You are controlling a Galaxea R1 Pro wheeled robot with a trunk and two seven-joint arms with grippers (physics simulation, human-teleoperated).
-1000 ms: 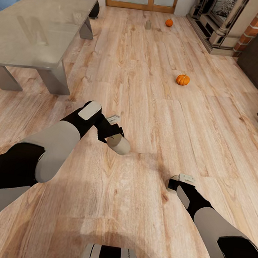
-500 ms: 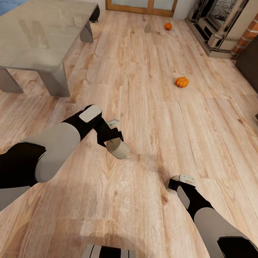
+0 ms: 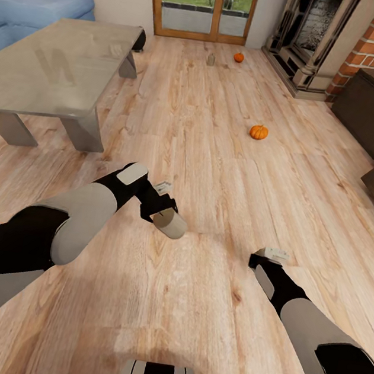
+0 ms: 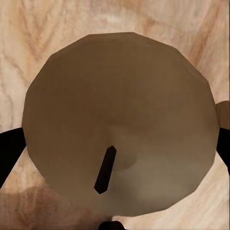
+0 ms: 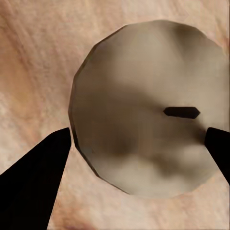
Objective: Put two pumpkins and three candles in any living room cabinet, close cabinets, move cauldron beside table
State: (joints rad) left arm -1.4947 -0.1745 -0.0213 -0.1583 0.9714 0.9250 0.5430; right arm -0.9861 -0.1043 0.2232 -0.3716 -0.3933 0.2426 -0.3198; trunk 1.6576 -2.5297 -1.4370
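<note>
Two candles were in my keeping, one in each arm, so a single trip to the cabinet would cover both. I had the left jaws (image 3: pixel 161 206) clamped wide around the left candle (image 3: pixel 169 224), carried low over the floor (image 3: pixel 193 308) at about 11 o'clock from the base. From the left wrist, that candle (image 4: pixel 120 124) sat squarely between the two dark fingers, its wick end toward the camera. I judged the grip centred.

At the right jaws (image 3: pixel 272 255), at about 1 o'clock, the head view gave me little. From the right wrist, the second candle (image 5: pixel 148 110) lay between the two dark fingers (image 5: pixel 36 177), both touching its sides, so I took it as held.

Ahead, the near pumpkin (image 3: pixel 258 132) lay on the boards at 1 o'clock, the far pumpkin (image 3: pixel 238 57) and a third candle (image 3: pixel 211 59) well beyond at 12, close by the glass doors (image 3: pixel 201 9). My coffee bench (image 3: pixel 48 70) stood at 10 o'clock, and the dark cabinet (image 3: pixel 373 107) at 2, beside the fireplace (image 3: pixel 312 32).
</note>
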